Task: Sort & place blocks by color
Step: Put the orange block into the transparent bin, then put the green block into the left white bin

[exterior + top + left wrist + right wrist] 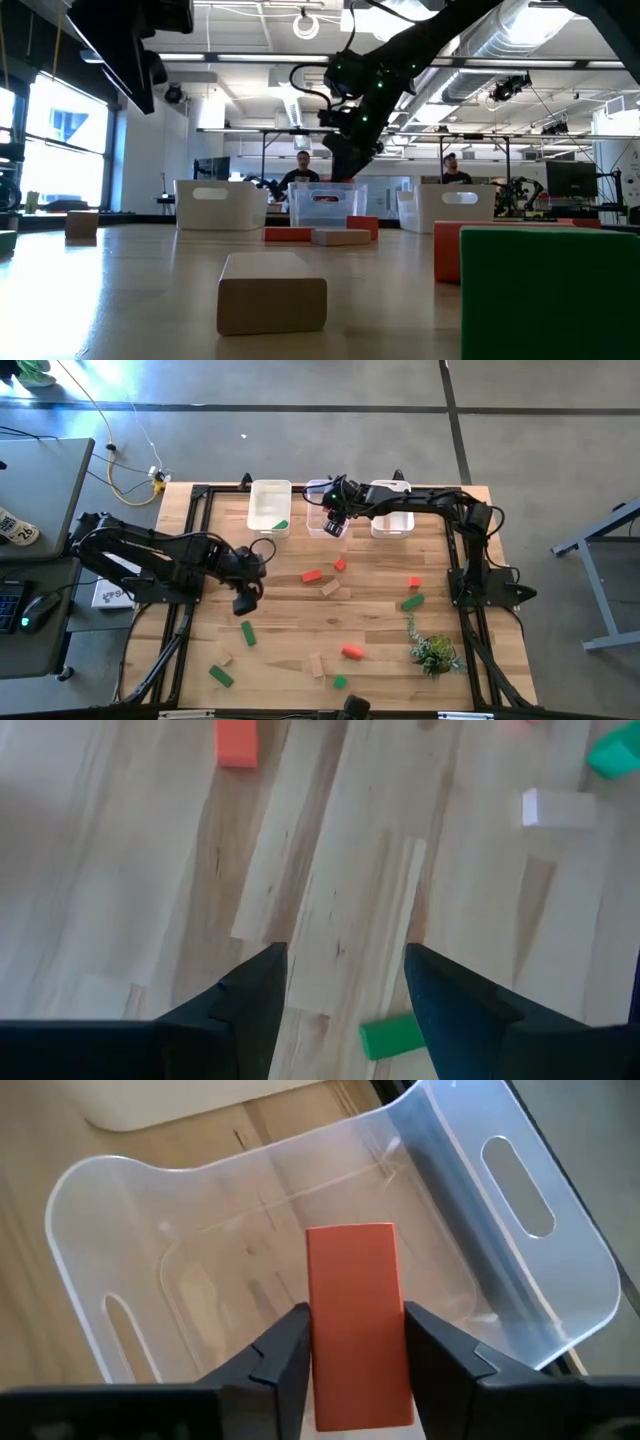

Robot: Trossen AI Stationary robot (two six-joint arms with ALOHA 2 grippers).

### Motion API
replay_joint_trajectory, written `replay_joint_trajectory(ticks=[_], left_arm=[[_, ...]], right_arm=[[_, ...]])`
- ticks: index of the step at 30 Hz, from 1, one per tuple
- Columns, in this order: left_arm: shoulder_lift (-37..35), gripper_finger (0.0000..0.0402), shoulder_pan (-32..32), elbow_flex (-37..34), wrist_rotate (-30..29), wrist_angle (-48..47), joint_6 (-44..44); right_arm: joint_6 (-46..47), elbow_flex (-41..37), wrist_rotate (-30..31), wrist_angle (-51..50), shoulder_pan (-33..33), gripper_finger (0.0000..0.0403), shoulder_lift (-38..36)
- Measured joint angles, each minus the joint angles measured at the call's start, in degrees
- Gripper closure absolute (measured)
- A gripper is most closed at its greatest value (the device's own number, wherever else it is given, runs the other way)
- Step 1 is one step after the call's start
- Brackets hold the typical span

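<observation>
Red block [358,1320] sits between my right gripper's [352,1342] close-set fingers, directly above the middle bin [500,1280], so I'd release gently.

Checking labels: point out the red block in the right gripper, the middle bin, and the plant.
red block [358,1320], right wrist view, its top face.
middle bin [560,1270], right wrist view, handle-side wall.
plant [436,653], high view, its leaves.

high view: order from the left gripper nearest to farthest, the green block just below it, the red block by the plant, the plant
From the left gripper:
1. Green block, just toward the near edge.
2. Red block, farther toward the right arm's side.
3. Plant, beyond it, near the right edge.
</observation>
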Motion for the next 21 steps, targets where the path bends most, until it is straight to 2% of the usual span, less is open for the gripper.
replay_joint_trajectory(ticks=[6, 14, 21], left_arm=[[0.0, 0.0198, -1.6, 0.0, -0.2, 0.0, 3.9], [0.0, 0.0181, -4.6, 0.0, -0.4, 0.0, 14.0], [0.1, 0.0181, -9.5, 0.0, 0.0, 0.0, 23.5]], right_arm=[[0.1, 0.0, 0.0, 1.2, 0.0, 0.0223, 0.0], [0.4, 0.4, 0.4, 0.5, 0.2, 0.0218, -0.2], [2.5, 6.2, 0.4, -3.7, 0.7, 0.0217, -0.2]])
